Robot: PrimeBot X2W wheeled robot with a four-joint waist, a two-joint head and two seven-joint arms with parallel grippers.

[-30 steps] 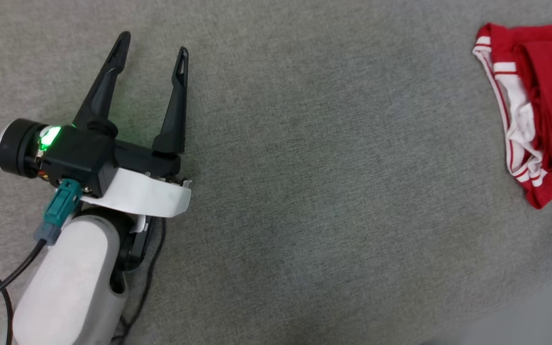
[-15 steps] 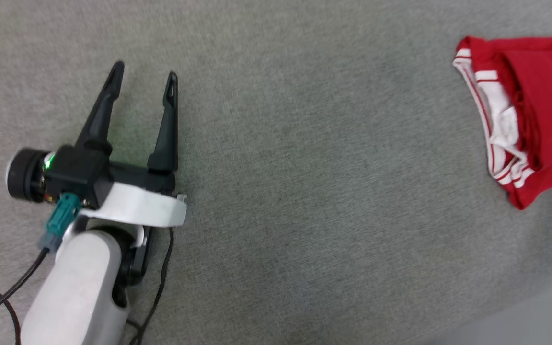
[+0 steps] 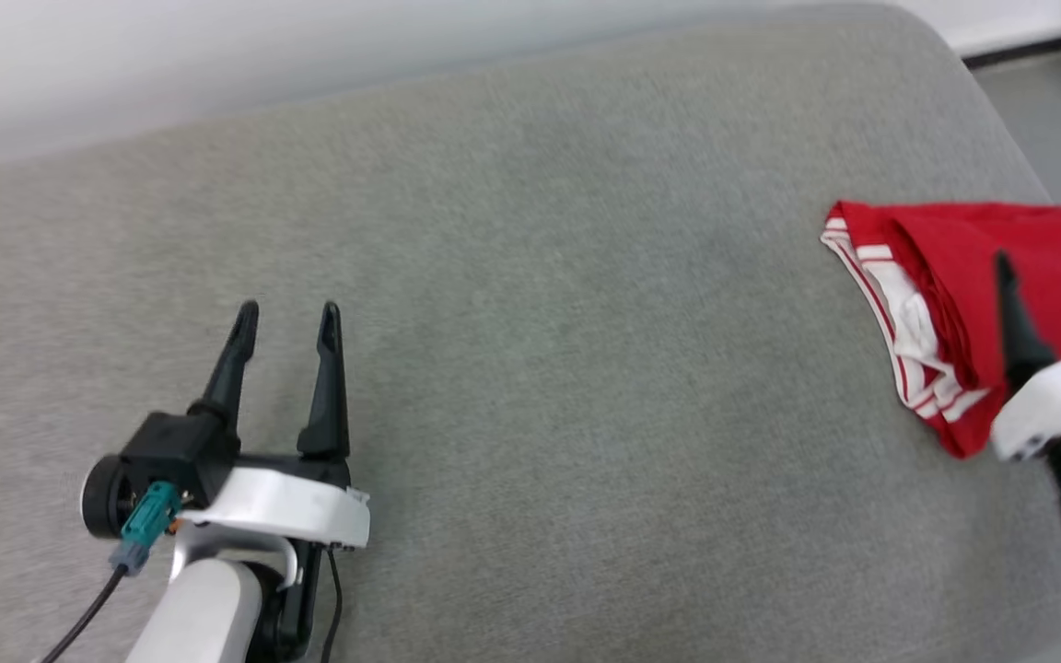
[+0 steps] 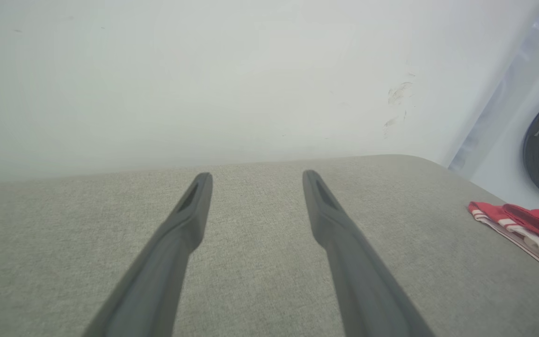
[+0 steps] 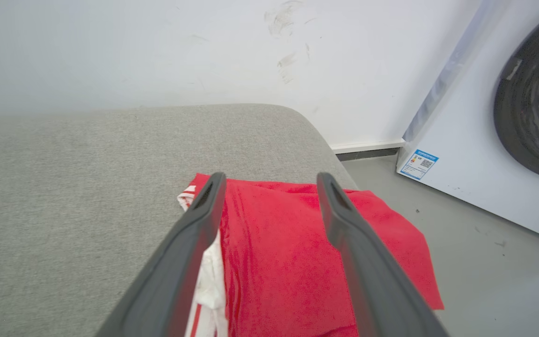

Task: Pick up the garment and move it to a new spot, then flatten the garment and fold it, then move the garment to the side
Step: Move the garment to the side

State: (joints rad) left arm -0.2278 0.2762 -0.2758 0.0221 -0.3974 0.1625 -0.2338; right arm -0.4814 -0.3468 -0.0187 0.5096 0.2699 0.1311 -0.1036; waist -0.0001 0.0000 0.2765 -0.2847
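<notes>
Garment [image 3: 945, 258] on cushion [image 3: 530, 322], right jaws apart over it, left jaws apart, empty

Grey padded surface [image 3: 530, 276]; folded red garment [image 3: 945, 249] lying at right edge.

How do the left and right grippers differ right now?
The left gripper is over bare cushion, far from the garment; the right gripper is over the folded garment at the cushion's right end. The left shows whole in the head view; the right is cut by its edge. Both are open, holding nothing.
</notes>
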